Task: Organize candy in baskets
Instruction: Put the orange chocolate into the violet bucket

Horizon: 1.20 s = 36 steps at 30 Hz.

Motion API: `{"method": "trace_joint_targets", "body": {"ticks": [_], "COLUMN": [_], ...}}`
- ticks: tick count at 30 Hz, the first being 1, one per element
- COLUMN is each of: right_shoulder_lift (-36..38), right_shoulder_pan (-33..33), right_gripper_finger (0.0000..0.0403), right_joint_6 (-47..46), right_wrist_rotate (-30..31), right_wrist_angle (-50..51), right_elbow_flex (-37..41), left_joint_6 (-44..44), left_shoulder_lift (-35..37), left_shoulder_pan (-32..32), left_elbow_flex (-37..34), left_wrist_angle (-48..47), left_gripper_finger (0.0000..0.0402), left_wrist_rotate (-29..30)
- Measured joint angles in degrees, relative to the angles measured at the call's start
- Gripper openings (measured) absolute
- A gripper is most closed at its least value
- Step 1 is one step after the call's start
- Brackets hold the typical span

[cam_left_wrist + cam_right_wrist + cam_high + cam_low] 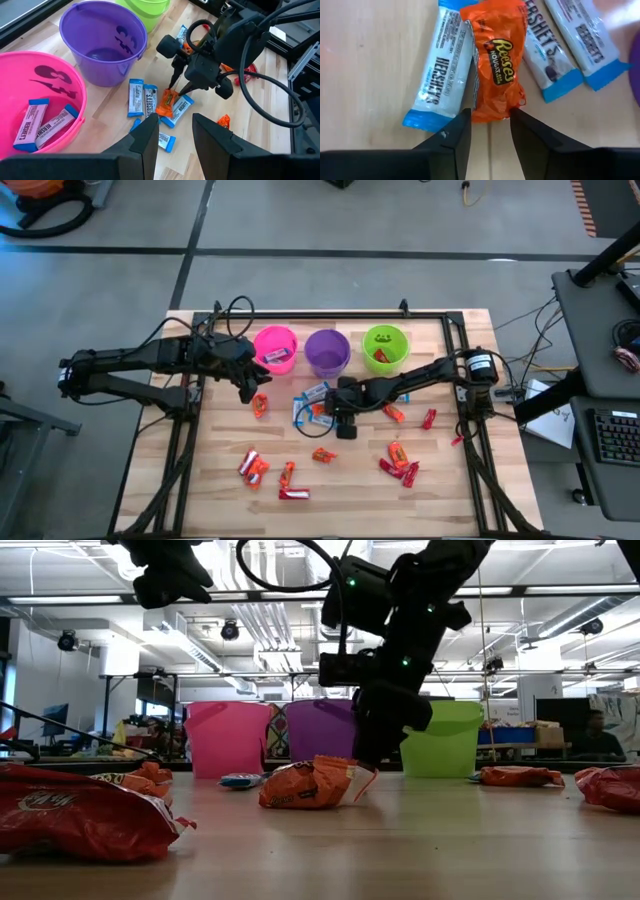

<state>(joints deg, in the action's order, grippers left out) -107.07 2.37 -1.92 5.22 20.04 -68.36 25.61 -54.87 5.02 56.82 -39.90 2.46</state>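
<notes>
An orange candy (495, 85) is seen lying on the table (350, 490) among blue-and-white bars, in front of the purple basket (327, 352). It is flanked at its near end by the right gripper's (487, 131) spread fingers, not pinched. The left gripper (173, 140) is held parted, empty, near the pink basket (274, 347).

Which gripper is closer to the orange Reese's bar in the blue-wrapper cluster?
Right. The right gripper is open, straddling the Reese's bar's end; the left gripper hangs beside the pink bucket.
</notes>
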Motion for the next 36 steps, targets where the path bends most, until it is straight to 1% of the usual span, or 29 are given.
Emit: {"method": "trace_joint_targets", "body": {"ticks": [4, 9, 11, 16, 23, 27, 31, 36], "right_shoulder_lift": [0.0, 0.09, 0.12, 1.36, 5.58, 7.73, 7.41, 4.9], "right_shoulder_pan": [0.0, 0.04, 0.07, 0.0, 0.0, 0.0, 0.0, 0.44], "right_gripper_finger": [0.009, 0.0022, 0.0013, 0.0009, 0.0008, 0.0008, 0.0009, 0.0027], "right_joint_6": [-1.46, -2.38, -2.09, -2.09, -1.57, -1.53, 0.82, 2.97], "right_wrist_rotate": [-0.65, -1.36, -1.34, -0.65, 2.37, 2.79, 0.5, 0.36], "right_wrist_angle": [-2.02, -2.85, -2.83, -1.59, -1.33, -0.94, -2.21, -4.37], "right_elbow_flex": [1.43, 2.1, 2.1, 1.82, 1.38, 1.38, 1.45, 1.45], "left_joint_6": [0.0, 0.0, 0.0, 0.0, 0.0, -0.34, -1.09, -1.11], "left_shoulder_lift": [0.0, 0.0, 0.0, 0.0, 0.0, -0.01, 0.0, 0.0], "left_shoulder_pan": [0.0, 0.0, 0.0, 0.0, 0.0, 0.0, 0.0, 0.0], "left_elbow_flex": [0.0, 0.0, 0.0, 0.0, 0.0, 0.0, 0.0, 0.0], "left_wrist_angle": [0.01, 0.04, 0.04, 0.04, 0.05, 0.04, 0.04, 0.02], "left_gripper_finger": [0.0103, 0.0103, 0.0103, 0.0103, 0.0103, 0.0103, 0.0103, 0.0103], "left_wrist_rotate": [0.0, 0.02, 0.02, 0.07, 0.09, 0.09, 0.1, 0.11]}}
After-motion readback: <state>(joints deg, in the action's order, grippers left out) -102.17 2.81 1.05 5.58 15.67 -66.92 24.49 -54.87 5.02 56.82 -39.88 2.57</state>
